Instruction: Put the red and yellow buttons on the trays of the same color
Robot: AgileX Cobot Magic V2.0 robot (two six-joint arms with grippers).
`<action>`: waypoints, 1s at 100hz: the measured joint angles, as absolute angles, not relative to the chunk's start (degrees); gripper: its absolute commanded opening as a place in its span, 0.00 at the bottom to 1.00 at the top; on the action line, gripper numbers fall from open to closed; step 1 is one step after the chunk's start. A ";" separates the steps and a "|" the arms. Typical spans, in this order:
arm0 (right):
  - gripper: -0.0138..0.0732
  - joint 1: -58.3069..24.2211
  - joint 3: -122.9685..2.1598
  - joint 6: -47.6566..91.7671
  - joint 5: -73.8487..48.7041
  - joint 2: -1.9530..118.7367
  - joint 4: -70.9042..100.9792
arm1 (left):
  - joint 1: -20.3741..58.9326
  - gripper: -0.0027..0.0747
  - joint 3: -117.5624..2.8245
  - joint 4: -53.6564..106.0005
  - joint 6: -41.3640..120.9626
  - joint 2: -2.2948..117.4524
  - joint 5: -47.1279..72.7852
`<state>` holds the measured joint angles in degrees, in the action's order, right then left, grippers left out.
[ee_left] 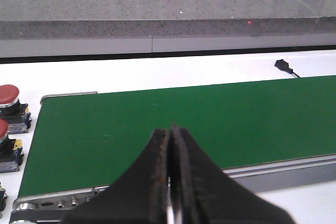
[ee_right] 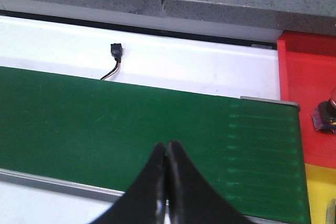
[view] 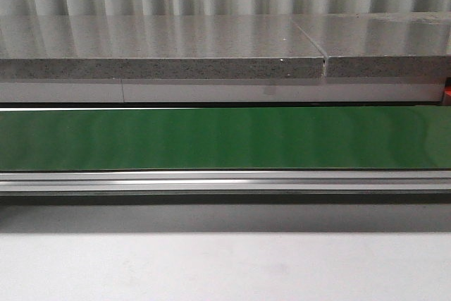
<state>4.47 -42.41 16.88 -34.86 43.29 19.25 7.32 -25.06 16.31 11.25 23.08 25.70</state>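
Observation:
Two red buttons (ee_left: 9, 96) (ee_left: 2, 129) stand on the white table beside the end of the green belt (ee_left: 173, 119) in the left wrist view. My left gripper (ee_left: 170, 129) is shut and empty above the belt's near edge. In the right wrist view a red tray (ee_right: 307, 87) sits past the belt's other end with one button (ee_right: 326, 116) in it, its cap cut off by the frame edge. A yellow tray (ee_right: 320, 192) lies beside the red one. My right gripper (ee_right: 167, 145) is shut and empty over the belt (ee_right: 131, 124). No gripper shows in the front view.
The green belt (view: 225, 139) runs across the front view with a metal rail (view: 225, 181) along its near side. A grey stone ledge (view: 162, 54) rises behind it. A small black sensor with a wire (ee_right: 116, 52) sits on the white strip behind the belt; it also shows in the left wrist view (ee_left: 283, 65).

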 measured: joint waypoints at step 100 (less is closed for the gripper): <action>0.08 4.47 -42.41 16.88 -34.86 43.29 19.25 | 7.32 0.87 -25.06 16.31 11.25 23.08 25.50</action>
<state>4.47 -42.41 16.88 -34.86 43.29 19.25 7.32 -25.06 16.31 11.25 23.08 25.50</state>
